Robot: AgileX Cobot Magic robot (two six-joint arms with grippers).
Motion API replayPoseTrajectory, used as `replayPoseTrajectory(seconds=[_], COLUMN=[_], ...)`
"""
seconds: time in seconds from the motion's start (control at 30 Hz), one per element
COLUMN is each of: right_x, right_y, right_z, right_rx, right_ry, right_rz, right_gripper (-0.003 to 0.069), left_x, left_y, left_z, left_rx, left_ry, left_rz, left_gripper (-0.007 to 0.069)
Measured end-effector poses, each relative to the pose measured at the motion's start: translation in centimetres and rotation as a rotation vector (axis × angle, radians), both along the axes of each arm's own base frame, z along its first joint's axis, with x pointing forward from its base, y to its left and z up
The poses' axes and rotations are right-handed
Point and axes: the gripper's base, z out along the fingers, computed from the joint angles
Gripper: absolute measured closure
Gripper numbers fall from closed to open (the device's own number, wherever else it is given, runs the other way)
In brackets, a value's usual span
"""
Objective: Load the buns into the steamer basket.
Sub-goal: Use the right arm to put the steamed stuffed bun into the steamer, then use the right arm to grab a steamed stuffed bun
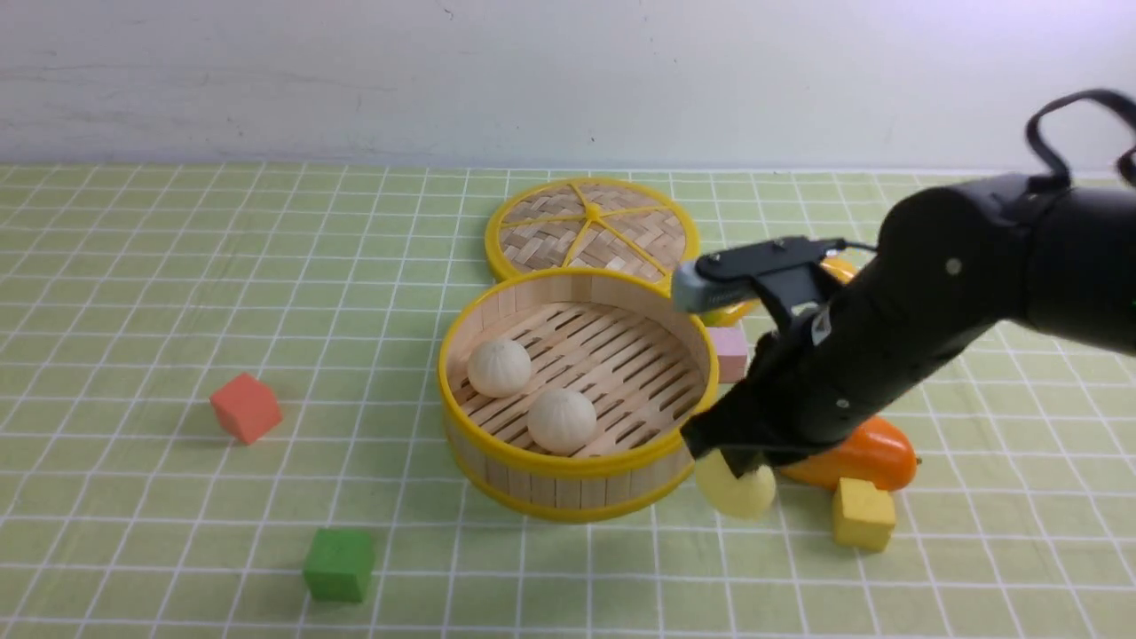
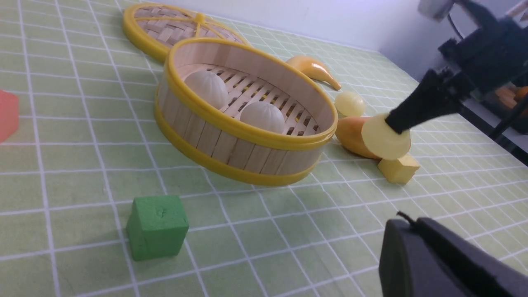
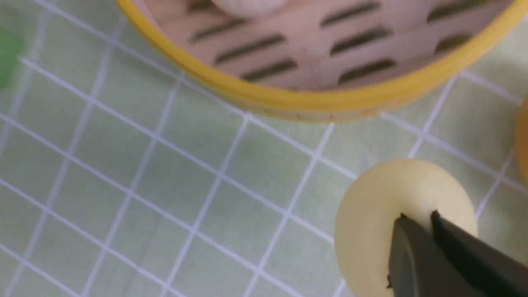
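Inspected from the near side outward across the counter (image 1: pixel 177 515). Noted at the near edge: green block (image 1: pixel 338 565), not part of the task. Found with jaws together, and nothing visible between: left gripper (image 2: pixel 408 225), apparently idle. Found next, just outside the basket wall and near the yellow block (image 1: pixel 863 515): right gripper (image 1: pixel 729 461), with jaws clamped on a pale yellow bun (image 1: pixel 737 488), tilted and seemingly lifted. Observed beyond the held bun: orange mango (image 1: pixel 879 453), to be left alone. Located at mid-counter: steamer basket (image 1: pixel 581 489), upright and uncovered, with two off-white buns, one toward the left wall (image 1: pixel 500 367) and one toward the near wall (image 1: pixel 562 421). Sighted past the mango in the left wrist view: second pale yellow bun (image 2: pixel 349 104), awaiting pickup. Seen at the far side: woven lid (image 1: pixel 612 235), off the basket. Judged as current step: transfer of the third bun, just gripped. Required next: lift above the yellow rim, carry inward, lower onto the bare slats to the right of the off-white pair, then release. Flagged as risk: clipping the rim if carried too low, or slipping of the smooth dome from a narrow grip.
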Motion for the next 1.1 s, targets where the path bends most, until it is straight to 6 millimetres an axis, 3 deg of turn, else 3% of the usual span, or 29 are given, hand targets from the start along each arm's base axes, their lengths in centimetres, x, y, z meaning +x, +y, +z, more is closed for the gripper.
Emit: replayPoseTrajectory(seconds=[0.07, 0.2, 0.33, 0.37, 0.47, 0.53, 0.63, 0.67, 0.77, 0.87, 1.0, 1.03, 1.1], right_x=[0.7, 2.8, 5.8, 5.9, 7.0, 7.1, 7.3, 7.3, 7.0, 6.1, 5.2, 5.4, 6.1], right_y=[0.4, 1.3, 2.7, 2.7, 3.3, 3.3, 3.4, 3.4, 3.3, 2.7, 0.4, -1.0, -3.5], right_z=[1.5, 1.7, -1.7, -1.9, -5.0, -5.4, -5.4, -5.4, -4.5, -1.7, 2.3, 3.1, 3.1], right_rx=[0.049, 0.096, 0.092, 0.090, 0.054, 0.049, 0.048, 0.048, 0.052, 0.039, 0.007, -0.007, -0.034], right_ry=[-0.093, -0.204, -0.223, -0.222, -0.170, -0.162, -0.169, -0.171, -0.178, -0.215, -0.284, -0.287, -0.256], right_rz=[-0.003, -0.025, -0.043, -0.044, -0.041, -0.040, -0.039, -0.038, -0.034, -0.008, -0.027, -0.074, -0.170], right_gripper=[0.0658, 0.0657, 0.0646, 0.0646, 0.0608, 0.0588, 0.0472, 0.0463, 0.0307, 0.0188, 0.0130, 0.0130, 0.0143], left_x=[0.0, 0.0, 0.0, 0.0, 0.0, 0.0, 0.0, 0.0, 0.0, 0.0, 0.0, 0.0, 0.0], left_y=[0.0, 0.0, 0.0, 0.0, 0.0, 0.0, 0.0, 0.0, 0.0, 0.0, 0.0, 0.0, 0.0], left_z=[0.0, 0.0, 0.0, 0.0, 0.0, 0.0, 0.0, 0.0, 0.0, 0.0, 0.0, 0.0, 0.0], left_rx=[0.000, 0.000, 0.000, 0.000, 0.000, 0.000, 0.000, 0.000, -0.001, -0.001, -0.001, -0.001, -0.001], left_ry=[0.000, 0.001, 0.001, 0.001, 0.001, 0.001, 0.002, 0.002, 0.003, 0.003, 0.003, 0.003, 0.003], left_rz=[0.000, 0.000, 0.000, 0.000, 0.000, 0.000, 0.000, 0.000, 0.000, 0.000, 0.000, 0.000, 0.000], left_gripper=[0.0616, 0.0610, 0.0606, 0.0606, 0.0605, 0.0605, 0.0605, 0.0605, 0.0603, 0.0596, 0.0594, 0.0592, 0.0588])
